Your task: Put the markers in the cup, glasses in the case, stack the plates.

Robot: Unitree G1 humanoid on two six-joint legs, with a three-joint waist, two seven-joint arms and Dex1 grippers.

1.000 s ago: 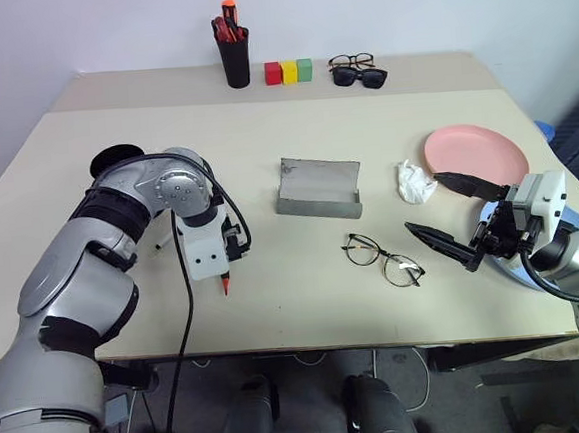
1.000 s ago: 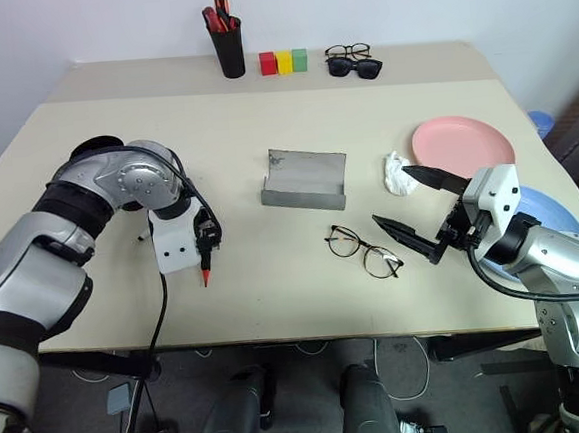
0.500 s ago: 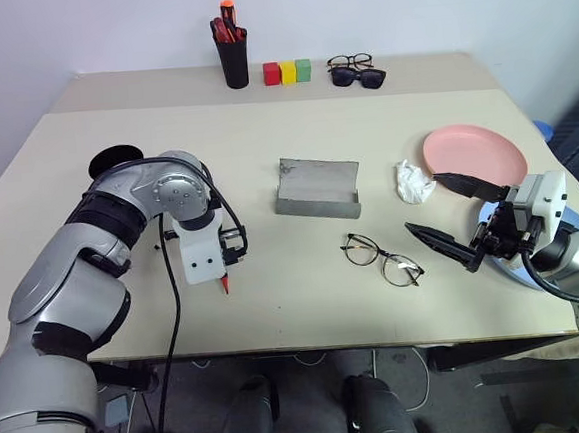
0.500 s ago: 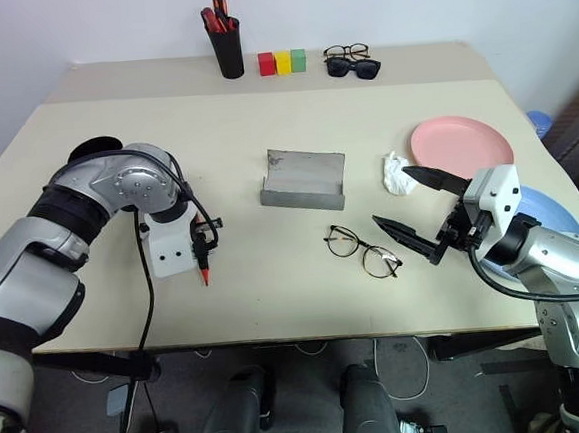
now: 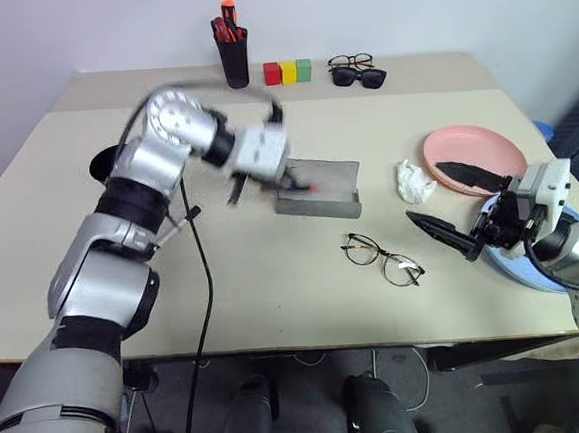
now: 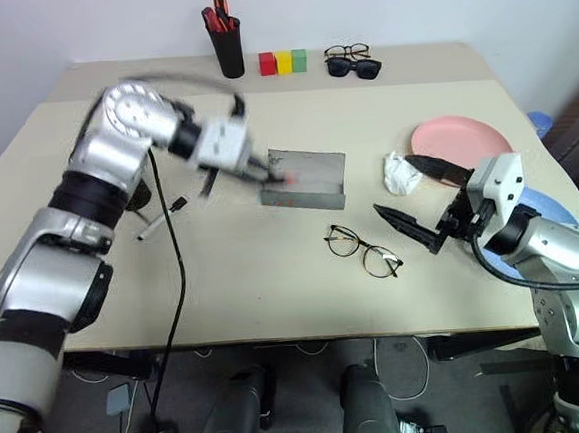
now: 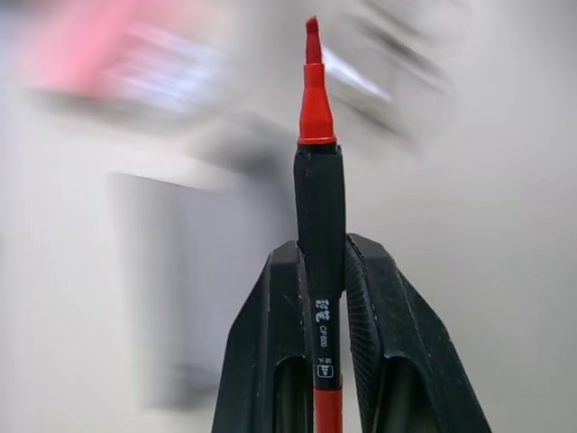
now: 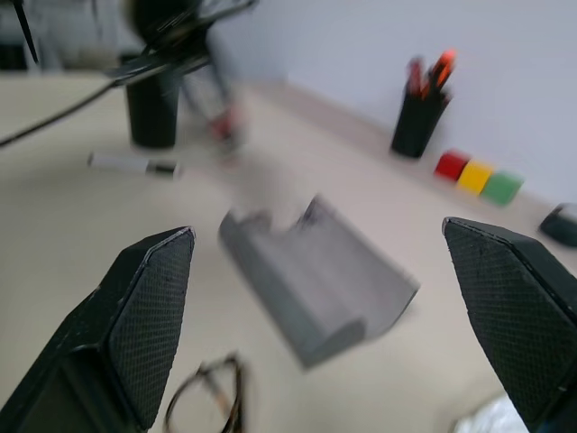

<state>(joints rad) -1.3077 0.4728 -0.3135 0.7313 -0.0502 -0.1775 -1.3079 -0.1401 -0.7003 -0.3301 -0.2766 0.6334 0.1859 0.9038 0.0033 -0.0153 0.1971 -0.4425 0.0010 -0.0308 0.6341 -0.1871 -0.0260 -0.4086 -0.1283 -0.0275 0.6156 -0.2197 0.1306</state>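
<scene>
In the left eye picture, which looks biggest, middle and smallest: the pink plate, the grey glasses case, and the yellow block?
1. Salmon pink round plate and long grey open case: they look about alike across, so I won't rank them.
2. Small yellow cube block: clearly smallest, though it sits farthest from the camera.

left hand [image 5: 285, 181] motion-blurred, blue plate [image 5: 534, 262] perhaps half hidden

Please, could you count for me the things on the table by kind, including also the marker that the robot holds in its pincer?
Markers: 2 (red marker, white marker)
Plates: 2 (pink plate, blue plate)
Glasses: 3 (wire-framed glasses, dark-framed spectacles, sunglasses)
Coloured blocks: 3
Case: 1
Cup: 1
Pen holder: 1
Crumpled tissue: 1
Total: 14
</scene>
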